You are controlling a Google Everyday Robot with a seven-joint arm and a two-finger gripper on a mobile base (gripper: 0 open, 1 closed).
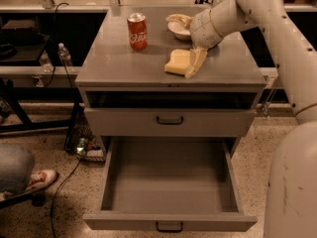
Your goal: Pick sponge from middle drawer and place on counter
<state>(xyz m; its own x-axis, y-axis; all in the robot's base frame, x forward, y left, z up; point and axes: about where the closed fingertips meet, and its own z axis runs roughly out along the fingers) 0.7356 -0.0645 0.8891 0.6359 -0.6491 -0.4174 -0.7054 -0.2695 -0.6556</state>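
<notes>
Camera view | sponge (177, 62) on counter (119, 63); end effector (194, 66) touching it, grip cannot tell | middle drawer (168, 187) open

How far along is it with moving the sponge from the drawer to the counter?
Mostly done: the open middle drawer is empty and the sponge lies on the counter. In hand: the gripper is down at the sponge's side. Left: probably just drawing the gripper clear.

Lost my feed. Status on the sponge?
Copy: gripper at counter, against sponge; sponge lying on counter; middle drawer open; can, bowl apart from it.
</notes>
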